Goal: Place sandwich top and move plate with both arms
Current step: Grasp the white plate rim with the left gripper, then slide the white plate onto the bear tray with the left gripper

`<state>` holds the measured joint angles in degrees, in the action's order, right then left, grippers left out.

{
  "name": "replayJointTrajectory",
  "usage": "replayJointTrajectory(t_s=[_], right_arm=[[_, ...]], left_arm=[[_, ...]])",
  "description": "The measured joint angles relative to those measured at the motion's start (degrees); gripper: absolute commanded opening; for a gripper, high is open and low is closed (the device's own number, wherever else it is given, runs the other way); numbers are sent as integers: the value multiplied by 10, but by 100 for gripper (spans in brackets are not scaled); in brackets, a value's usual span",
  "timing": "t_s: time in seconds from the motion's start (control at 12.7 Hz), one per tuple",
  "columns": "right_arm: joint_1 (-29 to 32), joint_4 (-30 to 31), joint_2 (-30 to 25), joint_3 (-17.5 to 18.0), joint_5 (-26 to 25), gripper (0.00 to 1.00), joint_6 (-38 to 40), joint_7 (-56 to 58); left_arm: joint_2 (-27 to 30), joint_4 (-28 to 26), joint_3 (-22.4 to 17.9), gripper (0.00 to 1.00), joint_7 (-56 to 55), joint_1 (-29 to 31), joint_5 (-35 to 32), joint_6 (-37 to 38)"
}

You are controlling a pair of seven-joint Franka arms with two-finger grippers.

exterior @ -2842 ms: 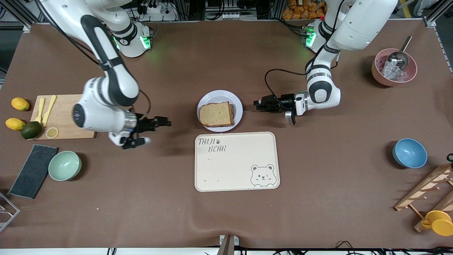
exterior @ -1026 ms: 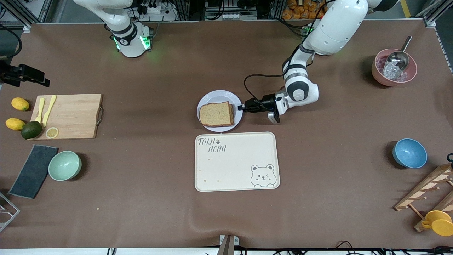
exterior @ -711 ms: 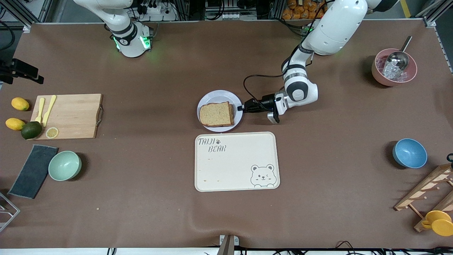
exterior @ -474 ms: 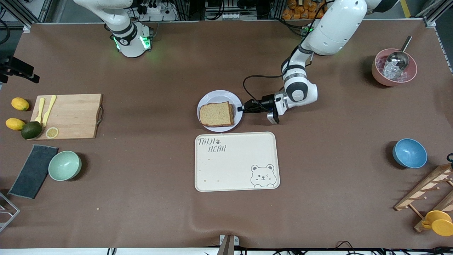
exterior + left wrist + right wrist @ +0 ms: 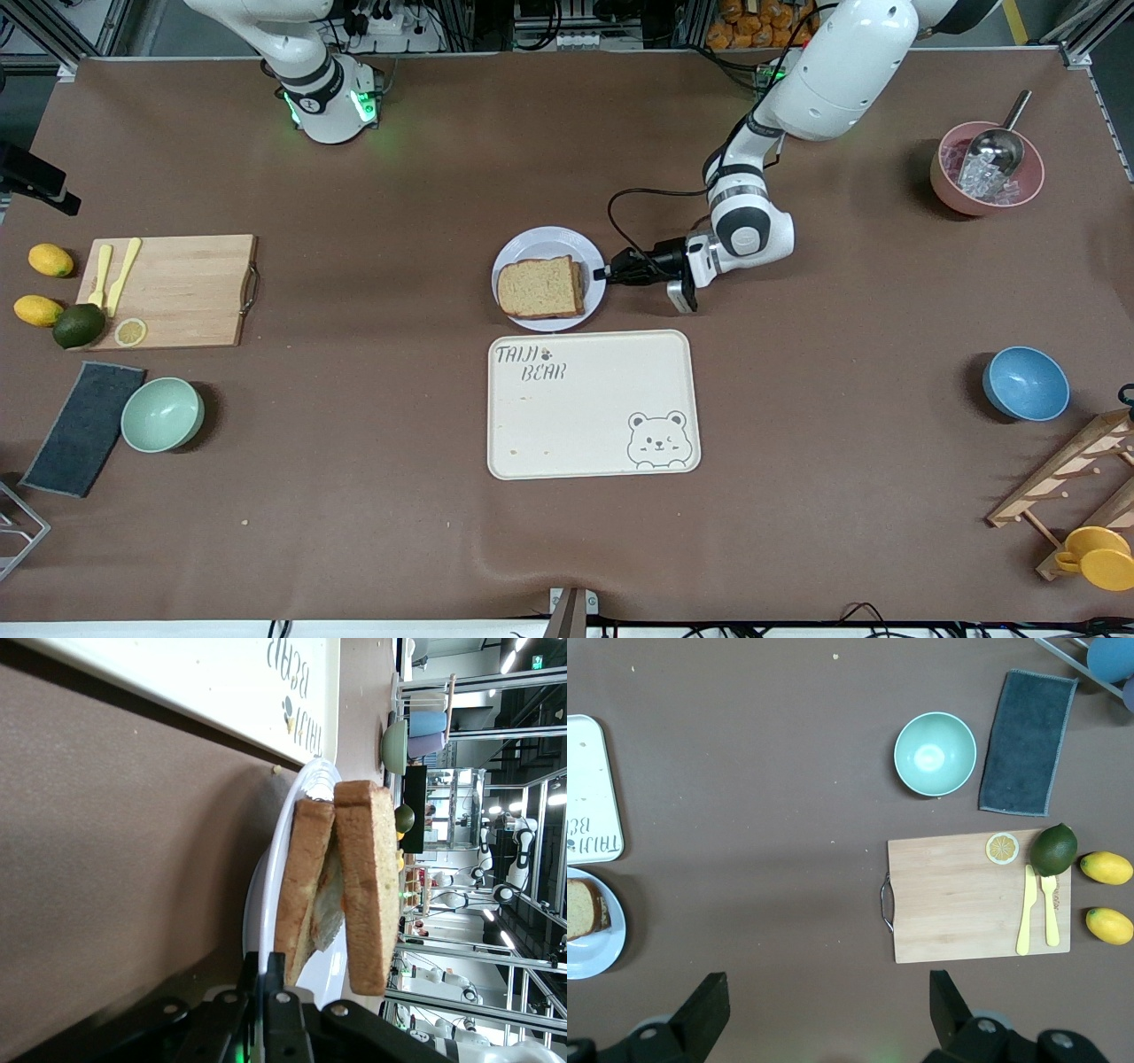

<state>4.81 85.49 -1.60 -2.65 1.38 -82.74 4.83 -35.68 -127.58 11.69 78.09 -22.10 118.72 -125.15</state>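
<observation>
Now | left gripper (image 5: 609,271) pinching plate (image 5: 549,242) rim | sandwich top (image 5: 540,287) just beside

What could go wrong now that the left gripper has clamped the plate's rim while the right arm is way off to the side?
The left gripper pinches the plate at one edge only, so lifting alone could tilt it. The sandwich top sits loosely stacked and might slide off. The right gripper, open high above the cutting board, cannot support the plate's free edge.
</observation>
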Motion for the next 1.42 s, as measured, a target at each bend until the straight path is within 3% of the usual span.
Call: replayJointTrajectory(t_s=[0.95, 1.42], right_arm=[[0, -2, 0, 1, 0, 100, 2, 0], [0, -2, 0, 4, 0, 100, 11, 0]], left_arm=[[69, -25, -2, 0, 5, 21, 0, -10], [100, -36, -2, 0, 2, 78, 1, 32]])
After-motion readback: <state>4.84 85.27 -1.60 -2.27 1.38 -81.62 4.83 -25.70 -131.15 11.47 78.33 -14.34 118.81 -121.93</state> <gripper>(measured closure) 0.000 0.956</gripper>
